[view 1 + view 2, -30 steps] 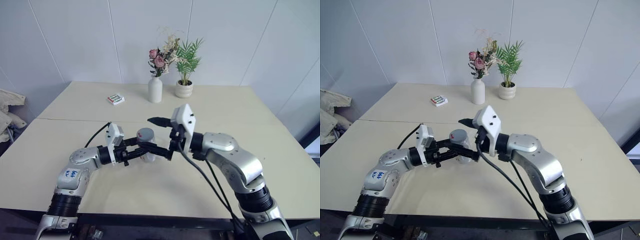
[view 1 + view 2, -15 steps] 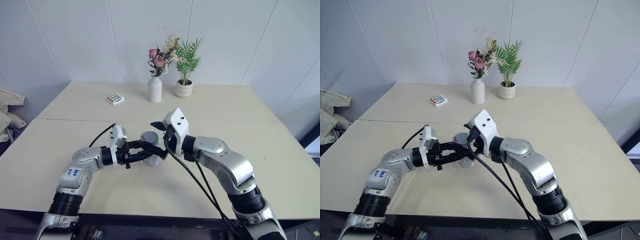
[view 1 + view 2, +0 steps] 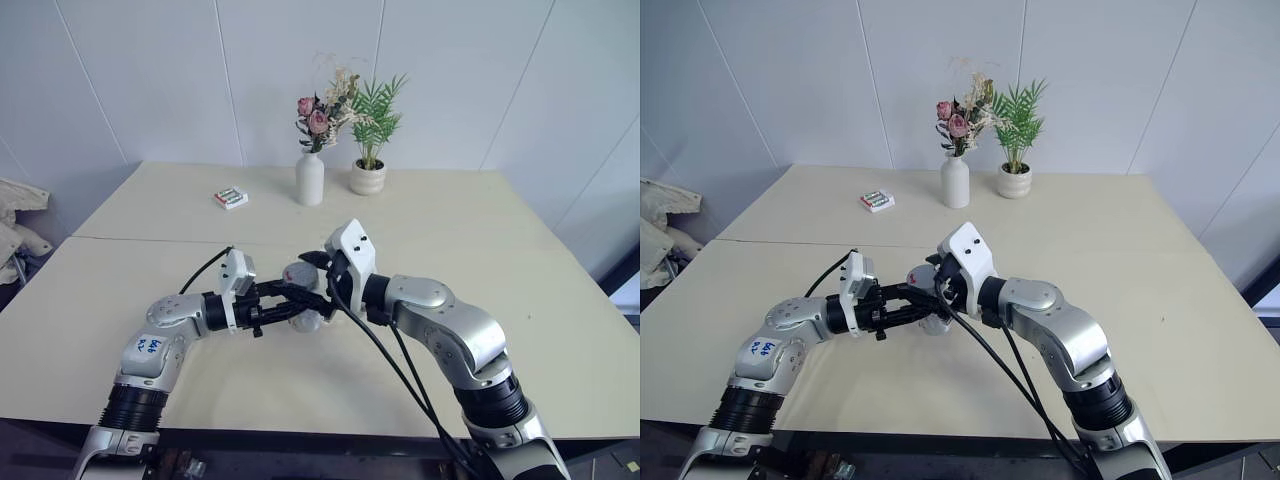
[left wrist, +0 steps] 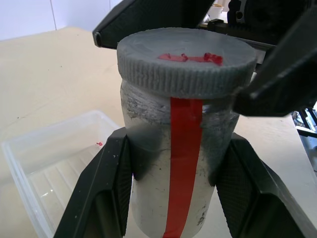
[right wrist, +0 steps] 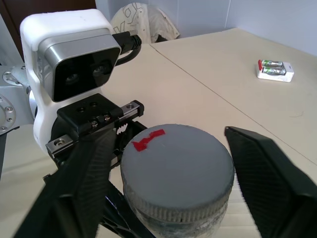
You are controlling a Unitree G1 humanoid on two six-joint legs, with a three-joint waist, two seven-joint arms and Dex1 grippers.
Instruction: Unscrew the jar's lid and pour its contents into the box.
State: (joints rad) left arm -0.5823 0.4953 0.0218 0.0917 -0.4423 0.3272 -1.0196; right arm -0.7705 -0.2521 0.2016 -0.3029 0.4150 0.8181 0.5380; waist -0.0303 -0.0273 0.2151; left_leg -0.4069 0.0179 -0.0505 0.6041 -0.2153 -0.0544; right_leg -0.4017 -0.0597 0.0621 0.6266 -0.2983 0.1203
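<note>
We see both silver arms reach inward and meet over the near middle of the table. Our left gripper (image 4: 173,198) points right, its two black fingers (image 4: 106,193) clamped on the sides of the small clear jar with a red stripe (image 4: 181,163). Our right gripper (image 5: 173,173) points left, fingers flanking the round grey ribbed lid (image 5: 177,161), slightly apart from it.

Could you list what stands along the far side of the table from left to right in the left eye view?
Small white, green and red pack → white vase of flowers → potted green plant.
</note>
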